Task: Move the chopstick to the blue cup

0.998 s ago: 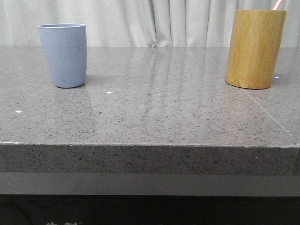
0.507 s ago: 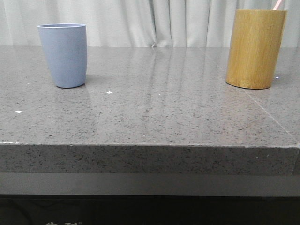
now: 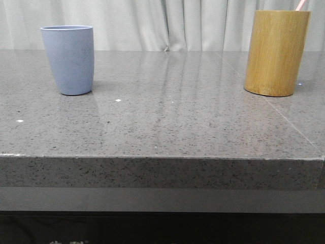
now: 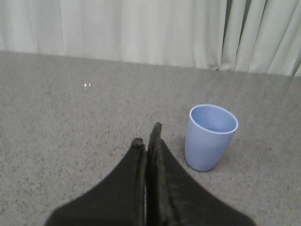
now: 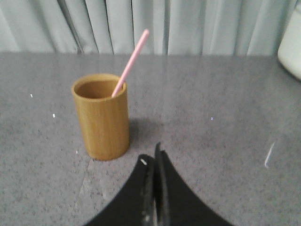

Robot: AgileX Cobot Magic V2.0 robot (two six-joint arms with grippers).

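Note:
The blue cup [image 3: 68, 60] stands upright at the far left of the grey table; it also shows in the left wrist view [image 4: 210, 136], empty inside. A pale pink chopstick [image 5: 130, 62] leans out of the bamboo cylinder [image 5: 101, 116]; in the front view only its tip [image 3: 301, 4] shows above the cylinder [image 3: 275, 53] at the far right. My left gripper [image 4: 146, 139] is shut and empty, beside the blue cup and short of it. My right gripper [image 5: 151, 155] is shut and empty, beside the bamboo cylinder. Neither gripper shows in the front view.
Pale curtains [image 3: 167, 23] hang behind the table. The table's front edge [image 3: 162, 157] runs across the front view. A white object [image 5: 290, 44] sits at the edge of the right wrist view.

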